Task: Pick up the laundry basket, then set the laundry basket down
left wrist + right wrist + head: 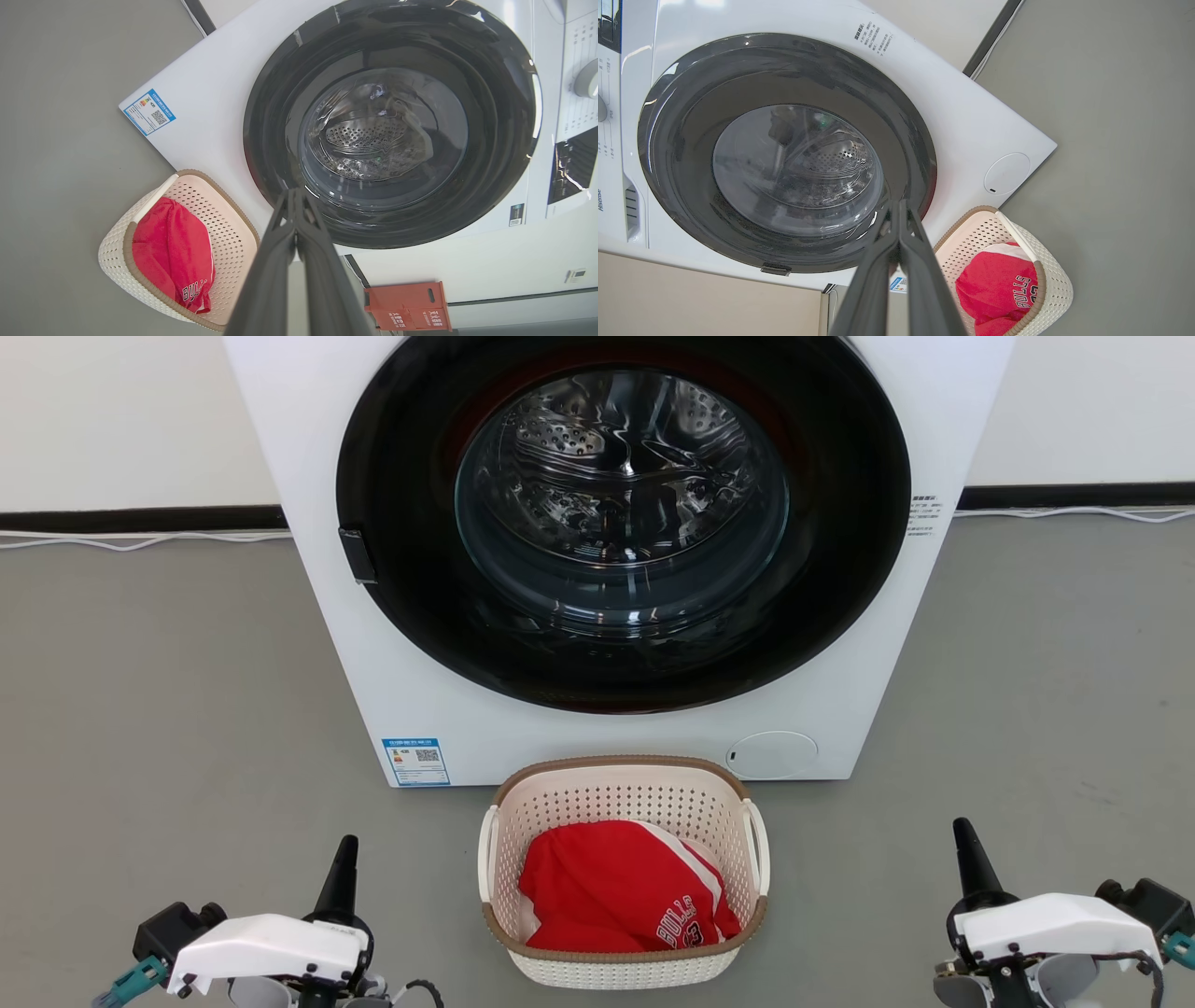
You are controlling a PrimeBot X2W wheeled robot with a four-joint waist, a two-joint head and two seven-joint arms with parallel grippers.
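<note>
The laundry basket (624, 971), cream-white and perforated with a brown rim and white side handles, stands on the grey floor in front of the washing machine. A red garment (616, 887) lies inside it. My left gripper (345, 845) is shut and empty at the lower left, well clear of the basket's left handle. My right gripper (962, 828) is shut and empty at the lower right, also apart from the basket. In the left wrist view the basket (117, 247) lies left of my shut fingers (293, 196). In the right wrist view the basket (1057, 280) lies right of my shut fingers (899, 207).
A white front-loading washing machine (411, 700) with a closed dark round door (621, 523) stands right behind the basket. Grey floor (149, 709) spreads on both sides. A white cable (140, 539) runs along the wall base. A red box (406, 305) stands by the wall.
</note>
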